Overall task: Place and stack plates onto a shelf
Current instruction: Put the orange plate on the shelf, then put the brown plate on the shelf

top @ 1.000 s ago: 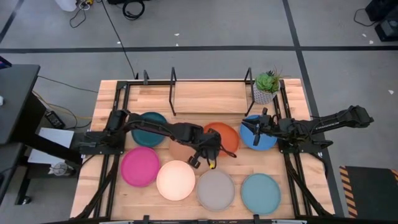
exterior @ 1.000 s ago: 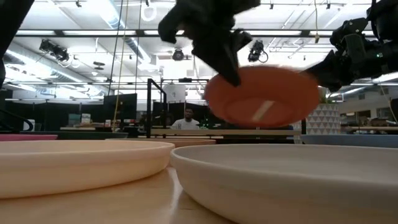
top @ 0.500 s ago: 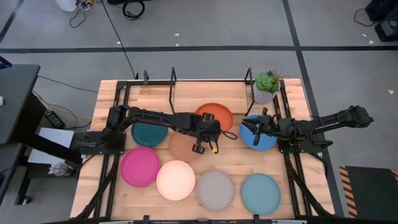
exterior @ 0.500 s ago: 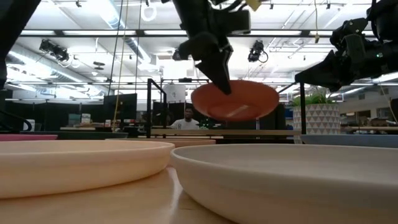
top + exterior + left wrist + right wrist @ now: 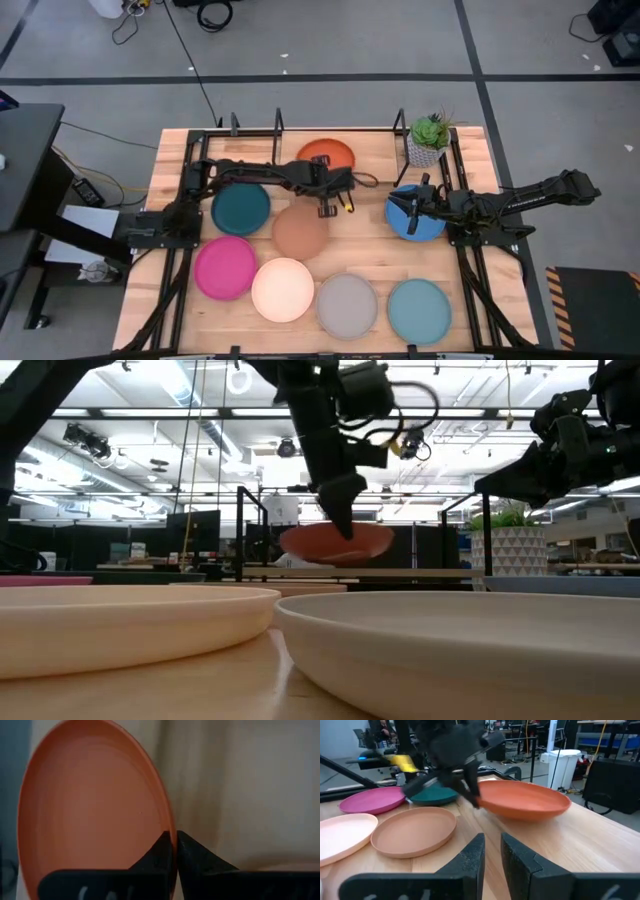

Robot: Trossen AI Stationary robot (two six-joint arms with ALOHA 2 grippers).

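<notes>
Now left hand (image 5: 333, 186) grips orange plate (image 5: 324, 154) over the shelf (image 5: 300, 145).

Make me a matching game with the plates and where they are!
Things:
1. orange plate
2. blue plate
3. tan plate
4. light teal plate

Places:
A. lying flat in the middle of the table
B. pinched by its rim in the left gripper, held up over the shelf
C. at the table's front right corner
D. under the right gripper, near the potted plant

Pairs: 1-B, 2-D, 3-A, 4-C
</notes>
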